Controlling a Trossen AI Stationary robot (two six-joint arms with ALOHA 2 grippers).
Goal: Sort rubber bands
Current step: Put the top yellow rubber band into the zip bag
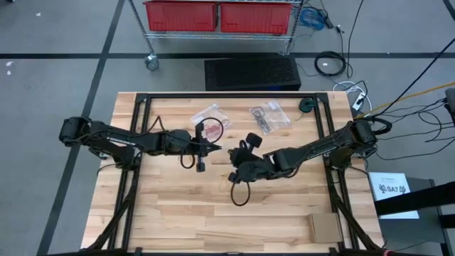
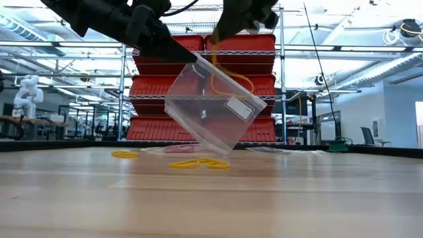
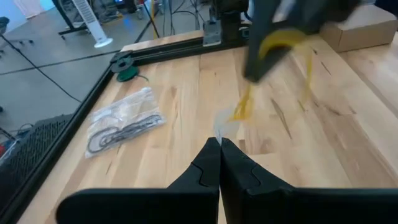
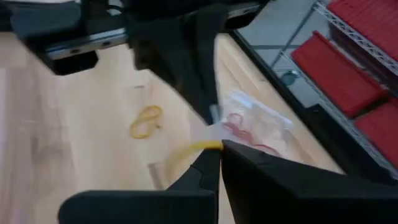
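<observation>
My left gripper (image 1: 216,149) is above the table's middle, shut on a clear plastic bag (image 2: 211,109) that hangs in the air. My right gripper (image 1: 232,165) is just right of it, shut on a yellow rubber band (image 2: 231,76). The band dangles at the bag's upper part; whether it is inside the bag, I cannot tell. Some loose yellow bands (image 2: 198,163) lie flat on the table under the bag, and another yellow band (image 2: 124,155) lies to their left. A bag of red bands (image 1: 211,118) and a bag of black bands (image 1: 269,117) lie farther back. My left gripper pinches the clear bag at its upper corner (image 2: 190,65) between its shut fingers (image 3: 211,163), slanting down from the table's left. The bag hangs tilted below the fingers, lifted clear of the table. My right gripper pinches the yellow band's upper end (image 4: 200,147) between its shut fingers, coming from above. The band hangs slack below them as a loop (image 2: 232,79), clear of the table.
A green roll (image 1: 306,105) sits by the far right of the black frame rail (image 1: 227,96). A cardboard piece (image 1: 323,227) lies at the near right corner. The near half of the wooden table (image 1: 178,220) is bare. Red bins on a wire shelf (image 2: 198,125) stand beyond the far edge.
</observation>
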